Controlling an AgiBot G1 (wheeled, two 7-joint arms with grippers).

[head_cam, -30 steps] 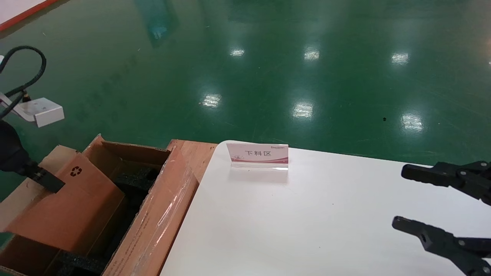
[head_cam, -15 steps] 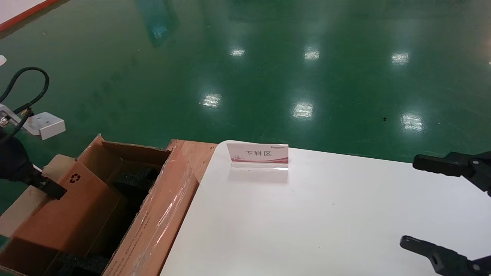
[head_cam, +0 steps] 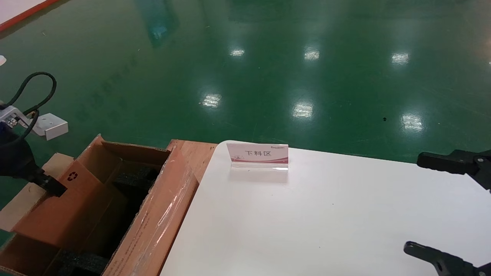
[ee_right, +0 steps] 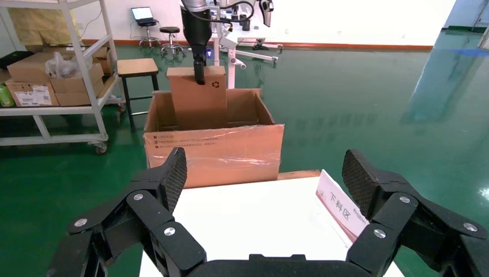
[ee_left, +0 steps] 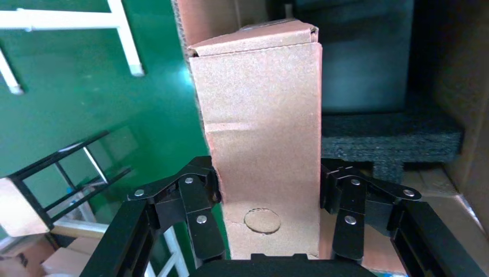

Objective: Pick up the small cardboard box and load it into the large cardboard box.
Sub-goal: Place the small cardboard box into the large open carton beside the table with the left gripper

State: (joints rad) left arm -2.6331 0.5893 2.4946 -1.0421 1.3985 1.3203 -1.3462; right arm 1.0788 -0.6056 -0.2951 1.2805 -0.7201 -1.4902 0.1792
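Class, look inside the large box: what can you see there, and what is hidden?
Inside the large box: black foam and the small box, upright, gripped by the left tool. The floor beneath is hidden.

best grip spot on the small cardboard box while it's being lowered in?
Across its narrow thickness at the top end, from above, as the left tool does now. The small cardboard box is slim and stands upright in the large cardboard box, so only that end stays reachable.

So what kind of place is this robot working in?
Probably a factory or warehouse packing station: glossy green floor, shelving stacked with cartons, and a big foam-lined box beside a white table bearing a zone sign.
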